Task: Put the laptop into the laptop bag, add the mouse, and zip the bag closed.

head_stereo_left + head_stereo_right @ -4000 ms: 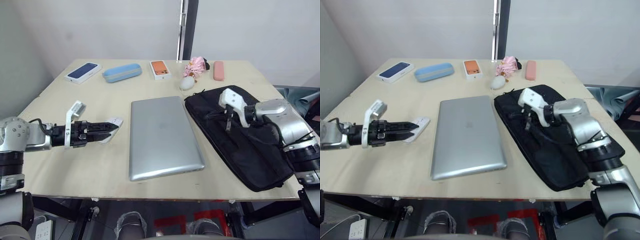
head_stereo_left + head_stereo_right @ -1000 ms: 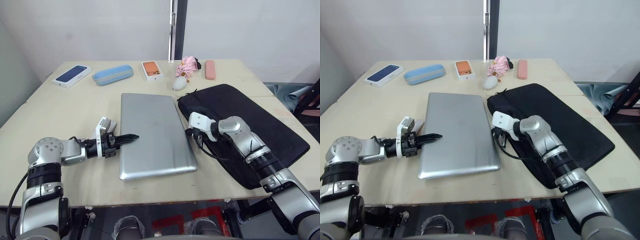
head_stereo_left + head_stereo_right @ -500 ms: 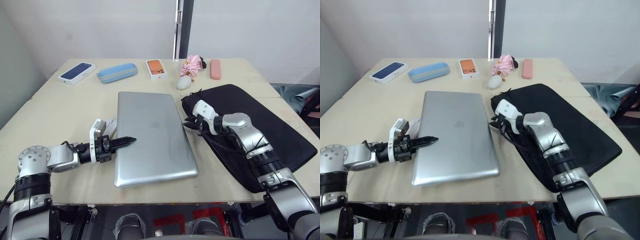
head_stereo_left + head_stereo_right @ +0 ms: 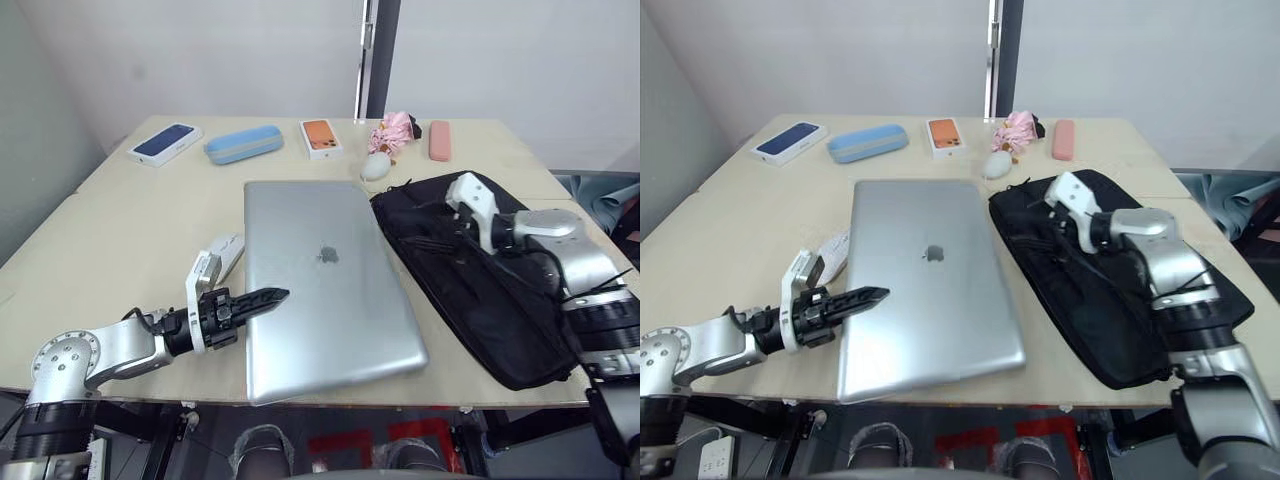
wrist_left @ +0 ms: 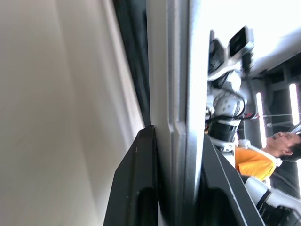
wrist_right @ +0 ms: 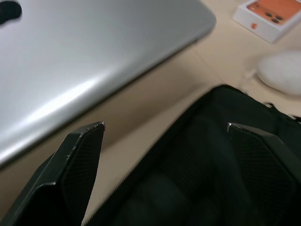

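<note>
Pinching laptop (image 4: 325, 280) left edge, left fingers (image 4: 262, 298), right fingers (image 6: 84, 155) spread over laptop bag (image 4: 500, 310)

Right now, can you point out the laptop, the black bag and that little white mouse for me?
laptop (image 4: 325, 280), left eye view, middle of its silver lid.
laptop bag (image 4: 495, 310), left eye view, bare black fabric of its near half.
mouse (image 4: 228, 255), left eye view, its white top beside the laptop's left edge.

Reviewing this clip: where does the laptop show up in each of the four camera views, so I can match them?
Left eye view: laptop, table centre.
Right eye view: same spot, left of the laptop bag.
Left wrist view: its edge between the left gripper fingers.
Right wrist view: silver lid, beyond the open right gripper.
Shared landmark: the orange phone box.
</note>
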Robot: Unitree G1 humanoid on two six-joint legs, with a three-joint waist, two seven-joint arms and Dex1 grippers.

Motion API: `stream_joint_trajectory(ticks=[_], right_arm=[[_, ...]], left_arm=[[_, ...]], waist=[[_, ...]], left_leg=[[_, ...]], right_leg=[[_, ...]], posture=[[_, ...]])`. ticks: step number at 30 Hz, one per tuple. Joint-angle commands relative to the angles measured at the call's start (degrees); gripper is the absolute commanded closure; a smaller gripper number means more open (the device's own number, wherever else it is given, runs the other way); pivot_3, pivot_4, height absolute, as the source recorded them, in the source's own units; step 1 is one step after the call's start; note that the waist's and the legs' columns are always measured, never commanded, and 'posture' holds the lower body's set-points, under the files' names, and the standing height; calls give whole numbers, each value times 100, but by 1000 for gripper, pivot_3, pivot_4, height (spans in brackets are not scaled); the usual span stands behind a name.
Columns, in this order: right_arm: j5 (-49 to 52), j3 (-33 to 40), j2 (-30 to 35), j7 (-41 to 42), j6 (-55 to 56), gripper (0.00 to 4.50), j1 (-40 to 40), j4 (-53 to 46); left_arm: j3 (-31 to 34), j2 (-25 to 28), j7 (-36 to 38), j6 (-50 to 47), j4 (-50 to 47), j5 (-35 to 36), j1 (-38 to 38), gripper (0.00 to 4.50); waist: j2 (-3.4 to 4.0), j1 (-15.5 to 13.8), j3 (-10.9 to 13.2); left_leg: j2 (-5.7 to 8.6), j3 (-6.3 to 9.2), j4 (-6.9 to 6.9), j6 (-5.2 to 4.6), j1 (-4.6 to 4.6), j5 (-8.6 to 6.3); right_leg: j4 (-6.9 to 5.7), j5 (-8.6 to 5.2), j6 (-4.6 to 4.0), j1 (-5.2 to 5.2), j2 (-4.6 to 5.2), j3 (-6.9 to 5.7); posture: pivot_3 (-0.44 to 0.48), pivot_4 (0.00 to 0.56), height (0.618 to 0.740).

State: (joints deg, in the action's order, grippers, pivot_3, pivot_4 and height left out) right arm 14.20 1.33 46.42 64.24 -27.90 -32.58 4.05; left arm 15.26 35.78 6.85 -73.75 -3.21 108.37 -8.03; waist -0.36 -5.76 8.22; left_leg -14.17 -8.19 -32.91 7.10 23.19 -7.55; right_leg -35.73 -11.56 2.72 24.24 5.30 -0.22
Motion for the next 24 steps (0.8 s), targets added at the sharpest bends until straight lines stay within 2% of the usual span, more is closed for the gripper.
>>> stream_joint_trajectory(ticks=[1,4,6,7,11,17,24], right_arm=[[285,416,597,397,-177,58,171,-325],[412,593,1048,601,-282,58,436,-467],[506,715,1266,677,-376,58,586,-562],[551,762,1355,677,-428,58,643,-601],[694,823,1449,570,-643,58,840,-916],[696,494,790,-374,-1067,58,1270,-1966],[97,-266,68,-1620,-1297,58,1559,-2715]], left_arm=[[-29,-275,337,169,-32,463,-167,4214],[-19,-435,400,154,145,463,-145,4214],[-115,-298,368,43,268,463,-68,4214],[-256,-64,304,-80,296,463,-27,4214],[-253,112,398,-56,273,463,224,4214],[-332,180,352,126,152,451,432,4214],[-367,126,306,377,0,436,495,4214]], waist=[[0,13,0],[-1,32,0],[0,58,0],[0,63,0],[1,88,-1],[0,31,-2],[1,42,-2]], left_leg=[[-1,-1,0,0,-2,0],[-3,-3,-2,-2,-3,1],[-4,-8,-3,-3,-8,1],[-6,-8,-3,-3,-11,1],[-6,-15,-6,-3,-21,1],[-6,-13,-24,-9,-25,2],[-4,-13,-36,-7,-28,1]], right_leg=[[0,0,1,-1,-1,2],[0,2,3,0,-3,4],[-8,2,5,1,-4,9],[-10,1,5,1,-5,10],[-18,0,7,0,-6,20],[-36,0,6,-5,-2,20],[-44,1,8,-9,0,25]], posture=[[0,150,740],[0,150,740],[0,150,740],[0,150,740],[0,150,740],[0,150,740],[0,150,740]])
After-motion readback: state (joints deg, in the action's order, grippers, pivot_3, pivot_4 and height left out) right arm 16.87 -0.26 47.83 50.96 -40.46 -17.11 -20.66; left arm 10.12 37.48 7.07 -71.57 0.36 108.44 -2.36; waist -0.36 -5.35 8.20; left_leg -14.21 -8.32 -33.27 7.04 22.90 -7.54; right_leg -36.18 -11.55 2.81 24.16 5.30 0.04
